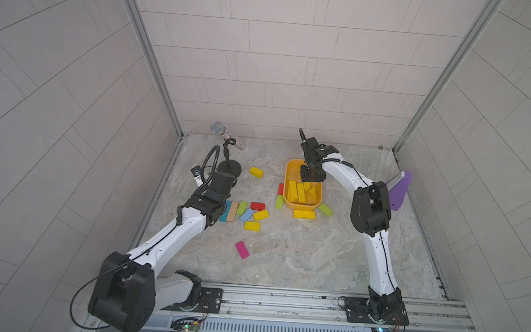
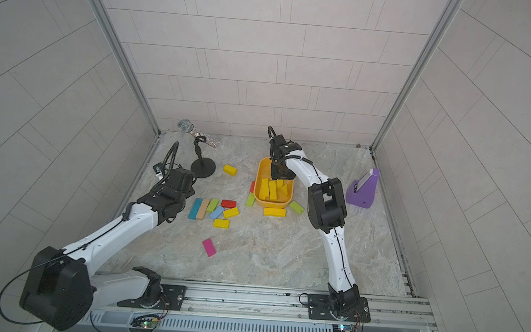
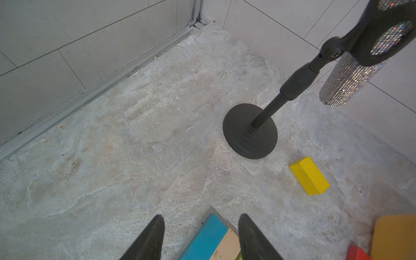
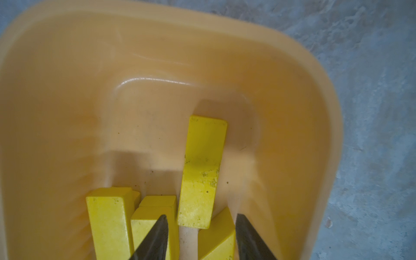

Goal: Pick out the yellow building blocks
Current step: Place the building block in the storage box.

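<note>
Several yellow building blocks (image 1: pixel 301 190) lie in the orange-yellow tub (image 1: pixel 289 172), a triangular wedge (image 4: pixel 219 238) among them. My right gripper (image 4: pixel 202 215) hangs open over the tub. One yellow bar (image 4: pixel 203 157) lies loose beyond its fingertips, touched by neither finger. Other yellow blocks lie on the table: one near the stand (image 1: pixel 256 171), two in the mixed pile (image 1: pixel 260 214) (image 1: pixel 252 226), one in front of the tub (image 1: pixel 304 214). My left gripper (image 3: pixel 202 215) is open just above a teal block (image 3: pixel 207 236) and holds nothing.
A glittery microphone (image 1: pixel 227 134) on a black stand with a round base (image 1: pixel 230 169) stands at the back left. A purple holder (image 1: pixel 398 190) is at the right wall. Lime-green (image 1: pixel 325 209), red (image 1: pixel 257 205), light-blue (image 1: pixel 246 215) and magenta (image 1: pixel 242 250) blocks lie about.
</note>
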Controlling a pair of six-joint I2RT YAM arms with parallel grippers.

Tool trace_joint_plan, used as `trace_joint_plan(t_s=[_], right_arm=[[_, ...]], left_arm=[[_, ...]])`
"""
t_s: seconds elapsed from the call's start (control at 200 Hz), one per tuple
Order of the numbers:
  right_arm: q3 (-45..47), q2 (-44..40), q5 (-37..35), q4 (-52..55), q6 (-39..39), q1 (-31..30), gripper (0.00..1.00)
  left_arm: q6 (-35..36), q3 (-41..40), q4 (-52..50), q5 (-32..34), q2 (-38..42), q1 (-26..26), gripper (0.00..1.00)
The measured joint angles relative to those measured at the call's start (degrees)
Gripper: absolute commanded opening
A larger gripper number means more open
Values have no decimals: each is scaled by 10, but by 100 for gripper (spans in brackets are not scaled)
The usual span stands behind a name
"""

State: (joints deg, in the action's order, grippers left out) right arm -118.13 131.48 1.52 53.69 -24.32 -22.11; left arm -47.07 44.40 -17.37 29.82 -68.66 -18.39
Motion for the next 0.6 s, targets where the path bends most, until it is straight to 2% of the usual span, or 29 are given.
trace_joint_plan(t_s=[0.15,0.395,0.6], right_arm=[[45,-60,4,-11,3,0,49],[237,-273,23,-83,24,-2,47],[362,-363,28,-128,42,-23,47]], left_arm=[[0,0,0,0,0,0,57],[1,0,0,-1,0,0,57],[1,-1,7,-8,-3,0,57]])
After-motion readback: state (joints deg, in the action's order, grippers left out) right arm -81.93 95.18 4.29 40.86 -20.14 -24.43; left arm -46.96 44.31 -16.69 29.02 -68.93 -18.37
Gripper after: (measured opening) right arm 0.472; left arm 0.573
